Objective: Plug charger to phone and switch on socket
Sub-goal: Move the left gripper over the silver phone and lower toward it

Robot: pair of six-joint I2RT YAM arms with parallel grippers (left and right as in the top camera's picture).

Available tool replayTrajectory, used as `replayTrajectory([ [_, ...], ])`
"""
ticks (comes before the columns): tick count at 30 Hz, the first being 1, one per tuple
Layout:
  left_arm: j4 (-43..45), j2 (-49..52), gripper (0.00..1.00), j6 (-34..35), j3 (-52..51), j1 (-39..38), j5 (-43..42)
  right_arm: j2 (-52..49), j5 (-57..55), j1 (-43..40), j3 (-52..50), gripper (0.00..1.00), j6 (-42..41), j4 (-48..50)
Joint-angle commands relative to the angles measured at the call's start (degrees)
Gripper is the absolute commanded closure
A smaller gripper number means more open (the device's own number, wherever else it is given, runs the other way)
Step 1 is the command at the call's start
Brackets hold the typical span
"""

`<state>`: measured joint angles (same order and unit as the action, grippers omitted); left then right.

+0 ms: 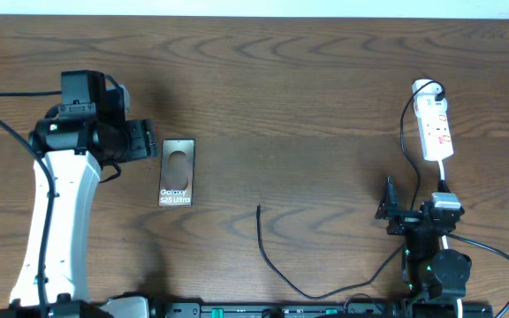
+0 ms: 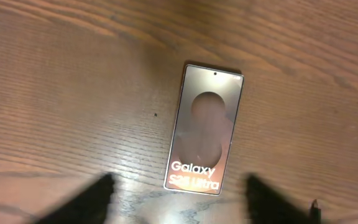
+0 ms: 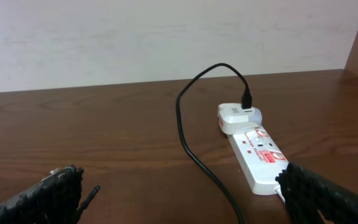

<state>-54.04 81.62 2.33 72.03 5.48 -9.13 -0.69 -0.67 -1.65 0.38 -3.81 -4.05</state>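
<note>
Bench: dark wood grain, pale wall behind.
Left end effector: released, fingers spread.
Phone: flat just ahead of it; probably stiff, slippery; take by long edges.
Right end effector: released, empty.
Charger: probably limp, light; grasp near free plug, to its left.
Socket: further ahead, rightwards.

phone flat mid-left, black charger in white socket far R, free end loose
</note>
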Motion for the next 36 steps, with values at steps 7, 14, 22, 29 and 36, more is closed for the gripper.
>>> replayTrajectory([
  [7,-0.46,0.74,0.02,0.31,0.96,-0.59,-0.76,0.31,0.15,0.52,-0.07,0.01,0.70,-0.26],
  [14,-5.95,6.97,0.02,0.24,0.96,-6.58,3.87,0.31,0.15,0.52,-0.07,0.01,0.70,-0.26],
  [22,-5.05,16.46,0.02,-0.24,0.96,-7.32,3.82,0.31,0.15,0.52,-0.07,0.01,0.70,-0.26],
  [29,-3.56,19.50,0.02,-2.56,0.96,-8.87,3.43,0.31,0.15,0.52,-0.07,0.01,0.70,-0.26],
  [36,-0.59,19.56,0.02,-2.54,0.50,-9.42,3.39,0.31,0.17,0.52,-0.07,0.01,0.70,-0.26],
])
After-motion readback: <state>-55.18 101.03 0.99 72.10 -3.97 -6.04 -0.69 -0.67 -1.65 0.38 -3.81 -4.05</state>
